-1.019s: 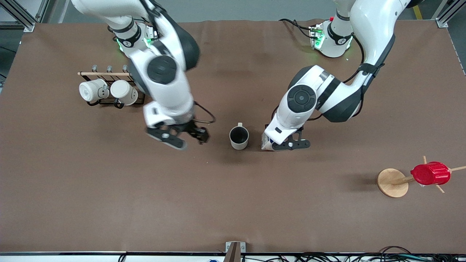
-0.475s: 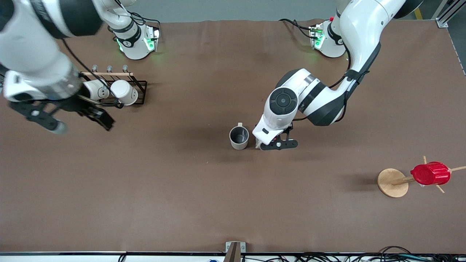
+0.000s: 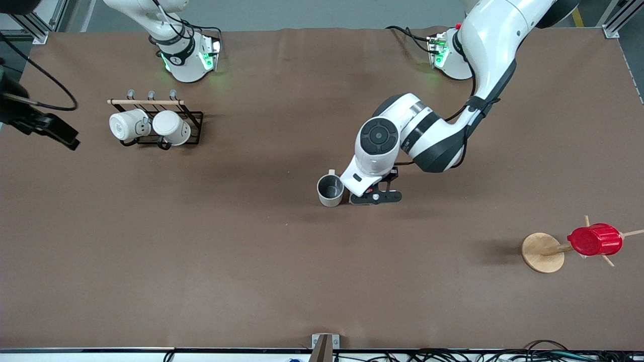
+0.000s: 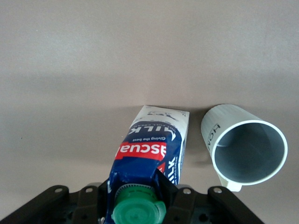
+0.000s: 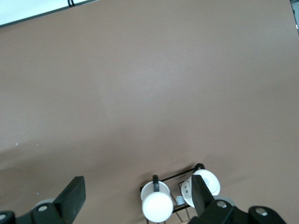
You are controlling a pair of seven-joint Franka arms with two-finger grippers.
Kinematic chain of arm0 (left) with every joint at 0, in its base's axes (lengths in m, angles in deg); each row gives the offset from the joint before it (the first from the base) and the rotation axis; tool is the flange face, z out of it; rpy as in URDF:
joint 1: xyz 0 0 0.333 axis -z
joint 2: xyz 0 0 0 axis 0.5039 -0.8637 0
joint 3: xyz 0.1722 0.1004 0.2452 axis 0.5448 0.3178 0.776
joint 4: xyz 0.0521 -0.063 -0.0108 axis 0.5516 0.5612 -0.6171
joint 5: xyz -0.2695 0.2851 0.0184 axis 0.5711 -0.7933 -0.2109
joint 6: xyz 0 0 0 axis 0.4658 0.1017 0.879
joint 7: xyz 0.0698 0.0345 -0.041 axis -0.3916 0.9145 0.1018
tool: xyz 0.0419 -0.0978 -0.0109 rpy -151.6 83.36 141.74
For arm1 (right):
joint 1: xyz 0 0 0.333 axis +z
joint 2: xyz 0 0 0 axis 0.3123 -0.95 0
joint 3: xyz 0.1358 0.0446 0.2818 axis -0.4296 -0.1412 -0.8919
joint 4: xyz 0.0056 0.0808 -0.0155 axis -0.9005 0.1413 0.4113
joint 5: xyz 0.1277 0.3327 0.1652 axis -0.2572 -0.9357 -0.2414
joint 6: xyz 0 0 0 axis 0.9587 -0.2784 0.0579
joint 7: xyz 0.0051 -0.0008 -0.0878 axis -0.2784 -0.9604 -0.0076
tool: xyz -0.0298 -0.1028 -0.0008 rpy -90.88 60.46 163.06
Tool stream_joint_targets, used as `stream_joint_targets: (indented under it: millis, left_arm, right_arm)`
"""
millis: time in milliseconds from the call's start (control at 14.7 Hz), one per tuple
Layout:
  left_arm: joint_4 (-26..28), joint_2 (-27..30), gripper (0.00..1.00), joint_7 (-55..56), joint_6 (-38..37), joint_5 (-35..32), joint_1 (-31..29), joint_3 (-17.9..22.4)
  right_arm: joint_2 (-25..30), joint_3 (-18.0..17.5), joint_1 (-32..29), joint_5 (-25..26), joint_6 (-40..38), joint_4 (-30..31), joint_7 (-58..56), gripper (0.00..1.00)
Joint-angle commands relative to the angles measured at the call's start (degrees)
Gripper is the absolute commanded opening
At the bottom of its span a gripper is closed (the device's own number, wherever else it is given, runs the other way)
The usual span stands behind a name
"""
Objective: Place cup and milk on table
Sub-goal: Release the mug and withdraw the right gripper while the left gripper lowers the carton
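Note:
The off-white cup (image 3: 330,190) stands upright on the brown table (image 3: 251,261) near its middle, with nothing holding it. It also shows in the left wrist view (image 4: 245,147) with dark lettering down its side. My left gripper (image 3: 375,197) is shut on the top of the blue-and-white milk carton (image 4: 149,151), just beside the cup. The carton's base appears to rest on the table. My left hand hides the carton in the front view. My right gripper (image 3: 40,125) is open and empty, high over the right arm's end of the table; it also shows in the right wrist view (image 5: 135,200).
A black rack (image 3: 193,128) with two white mugs (image 3: 151,125) stands near the right arm's base; it shows in the right wrist view (image 5: 180,193). A round wooden stand (image 3: 542,252) with a red ribbed cup (image 3: 596,240) is at the left arm's end.
My right arm has swung away from the cup to the right arm's end of the table. My left gripper has moved the milk closer to the cup.

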Motion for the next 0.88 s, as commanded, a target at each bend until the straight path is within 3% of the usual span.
stream_joint_targets:
  millis: [0, 68, 136, 272, 340, 475, 815]
  left_arm:
    - [-1.8, -1.0, 0.02, 1.0, -1.6, -1.7, 0.6, -0.3]
    - [-1.8, -0.9, 0.07, 1.0, -1.6, -2.1, 0.6, -0.3]
    - [-1.8, -0.9, 0.21, 1.0, -1.6, -2.7, 0.6, -0.3]
    - [-1.8, -0.9, 0.92, 0.8, -1.6, -2.9, 0.6, -0.3]
    - [-1.8, -0.8, 1.0, 0.8, -1.6, -2.9, 0.6, -0.3]
    - [-1.8, -0.5, 1.0, 0.9, -1.6, -2.9, 0.6, -0.3]
    - [-2.0, 2.2, 1.0, 1.2, -1.6, -2.4, 0.4, -0.2]
  right_arm:
    - [1.5, 4.0, -0.3, -5.1, -0.1, 2.4, -4.0, 1.0]
    - [1.5, 4.1, -0.2, -5.2, -0.1, 2.9, -4.7, 1.0]
    - [1.5, 4.1, -0.2, -5.3, 0.0, 3.4, -5.6, 1.0]
    - [1.1, 4.3, -0.3, -5.4, 0.8, 2.9, -6.4, 1.0]
    - [1.1, 5.5, -0.3, -5.4, 0.8, 3.1, -7.4, 1.0]
    - [1.1, 7.7, -0.2, -5.4, 0.8, 3.1, -12.3, 1.0]
    - [1.3, 6.9, -1.4, -5.4, -0.1, 3.3, -12.3, 1.0]
